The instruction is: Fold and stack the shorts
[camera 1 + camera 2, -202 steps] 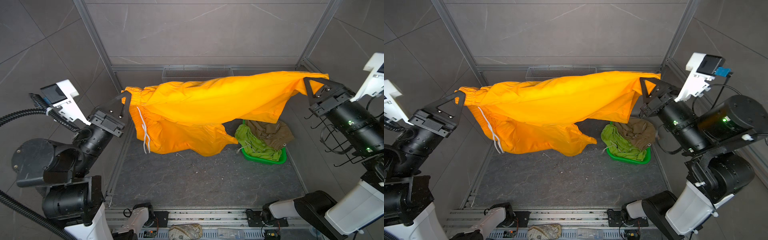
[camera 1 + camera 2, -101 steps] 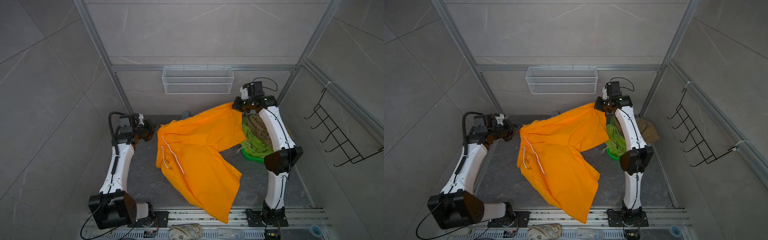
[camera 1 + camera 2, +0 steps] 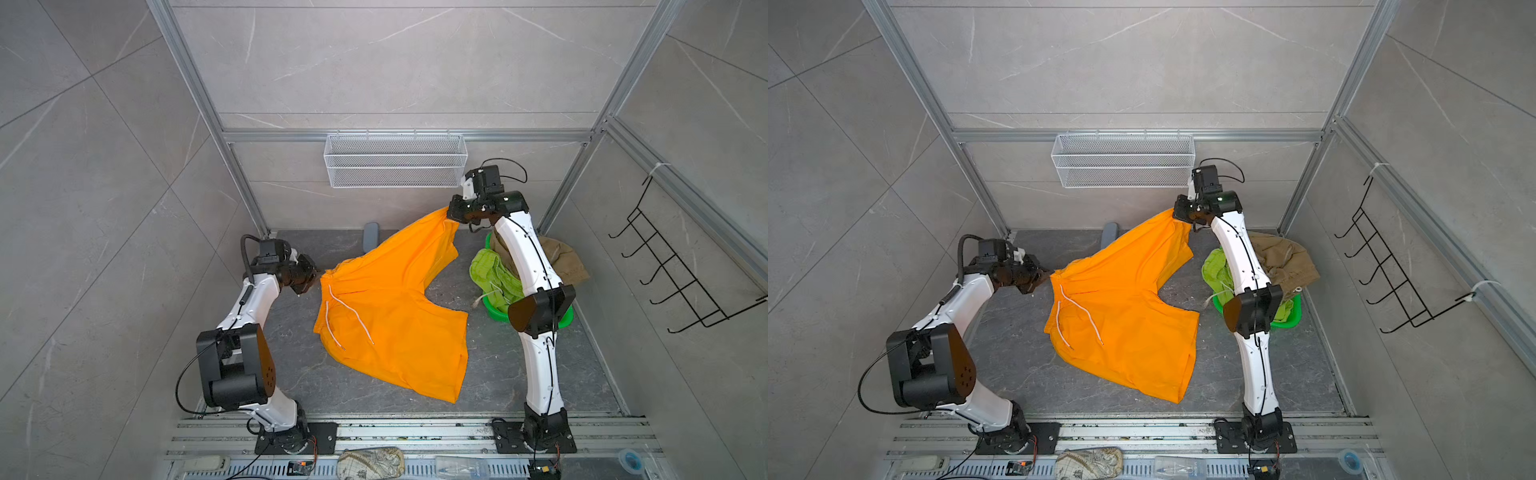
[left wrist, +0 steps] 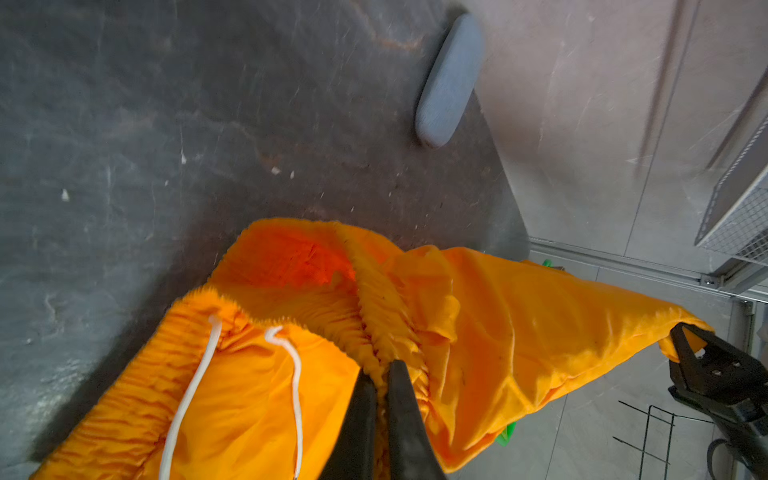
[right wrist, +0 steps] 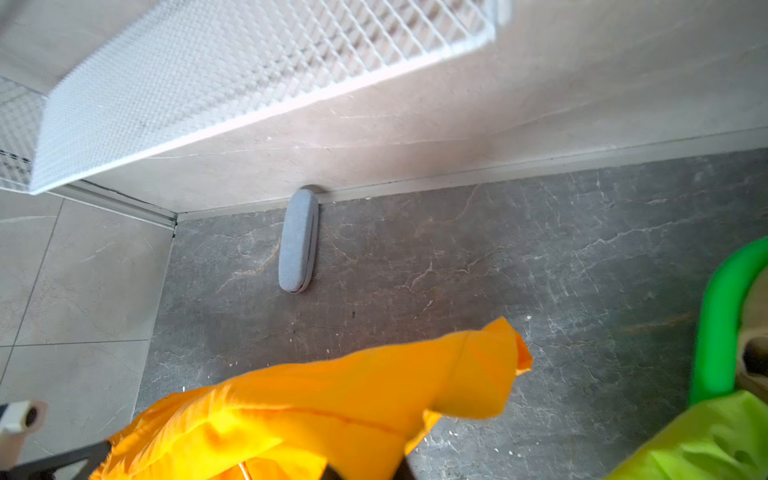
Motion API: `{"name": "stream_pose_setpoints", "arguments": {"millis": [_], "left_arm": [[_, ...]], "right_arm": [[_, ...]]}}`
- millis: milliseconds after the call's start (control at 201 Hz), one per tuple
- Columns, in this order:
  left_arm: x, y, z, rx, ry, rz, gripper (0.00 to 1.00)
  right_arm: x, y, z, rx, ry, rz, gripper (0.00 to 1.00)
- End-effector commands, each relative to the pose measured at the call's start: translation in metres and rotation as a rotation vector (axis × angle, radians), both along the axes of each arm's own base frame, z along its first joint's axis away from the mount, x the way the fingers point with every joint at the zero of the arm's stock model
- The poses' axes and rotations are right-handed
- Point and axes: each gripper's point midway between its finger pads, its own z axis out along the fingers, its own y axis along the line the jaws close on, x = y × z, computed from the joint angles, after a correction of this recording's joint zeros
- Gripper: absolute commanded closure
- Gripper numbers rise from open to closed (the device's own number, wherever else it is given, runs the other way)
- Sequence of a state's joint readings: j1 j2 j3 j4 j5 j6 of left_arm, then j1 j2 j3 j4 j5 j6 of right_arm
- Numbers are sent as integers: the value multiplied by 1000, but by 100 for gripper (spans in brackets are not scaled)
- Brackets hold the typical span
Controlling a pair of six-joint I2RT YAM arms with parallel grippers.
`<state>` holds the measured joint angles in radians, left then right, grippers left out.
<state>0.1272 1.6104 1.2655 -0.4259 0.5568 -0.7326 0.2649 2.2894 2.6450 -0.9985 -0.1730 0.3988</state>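
Note:
The bright orange shorts (image 3: 395,316) (image 3: 1125,316) hang stretched between both grippers, with the lower leg spread flat on the dark table toward the front. My left gripper (image 3: 316,276) (image 4: 382,370) is shut on the gathered elastic waistband, beside the white drawstring (image 4: 191,390). My right gripper (image 3: 451,214) (image 3: 1177,214) is shut on the far leg's hem corner, lifted above the table near the back wall. The lime green shorts (image 3: 492,274) (image 5: 706,440) and the khaki shorts (image 3: 561,257) lie bunched in the green basket (image 3: 498,313), partly behind the right arm.
A grey oblong case (image 3: 370,237) (image 5: 298,241) lies at the foot of the back wall. A white wire basket (image 3: 395,160) hangs on that wall, just above my right gripper. A black hook rack (image 3: 685,270) is on the right wall.
A second ago both grippers held the orange shorts stretched high up close to the camera. They have since come down, and the lower leg now lies on the table.

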Motion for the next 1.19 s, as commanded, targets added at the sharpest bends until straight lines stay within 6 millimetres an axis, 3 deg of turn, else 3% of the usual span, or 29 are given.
{"name": "stream_pose_setpoints", "arguments": {"millis": [0, 85, 90, 139, 254, 354, 513, 667, 787, 897, 1046, 1185], "left_arm": [[24, 17, 28, 39, -77, 39, 100], [31, 21, 32, 45, -86, 46, 99], [31, 22, 33, 45, -86, 48, 99], [31, 24, 33, 53, -84, 54, 97], [20, 23, 28, 53, -71, 51, 96], [4, 26, 17, 40, -56, 81, 96], [-28, 44, -8, 26, -34, 186, 98], [-58, 51, -45, 22, 7, 267, 100], [-72, 54, -64, 37, 48, 285, 100], [-83, 51, -80, 25, 78, 291, 100], [-85, 45, -95, -23, 97, 299, 100], [-69, 32, -85, -105, 80, 261, 100]], "right_arm": [[-29, 0, 19, -48, -9, -5, 100], [-59, 1, 21, -52, -28, 8, 100], [-61, 0, 11, -56, -8, 5, 100], [-80, -5, 11, -35, -27, -6, 100], [-134, -15, -19, 15, 15, -14, 100], [-181, -14, -65, 36, 84, -8, 100], [-252, 6, -150, 45, 221, 37, 100], [-294, 21, -224, 20, 357, 64, 100], [-306, 19, -257, -38, 419, 66, 100], [-303, 6, -274, -120, 439, 22, 100], [-270, -3, -271, -241, 419, -15, 100], [-234, -5, -248, -252, 389, -15, 100]]}}
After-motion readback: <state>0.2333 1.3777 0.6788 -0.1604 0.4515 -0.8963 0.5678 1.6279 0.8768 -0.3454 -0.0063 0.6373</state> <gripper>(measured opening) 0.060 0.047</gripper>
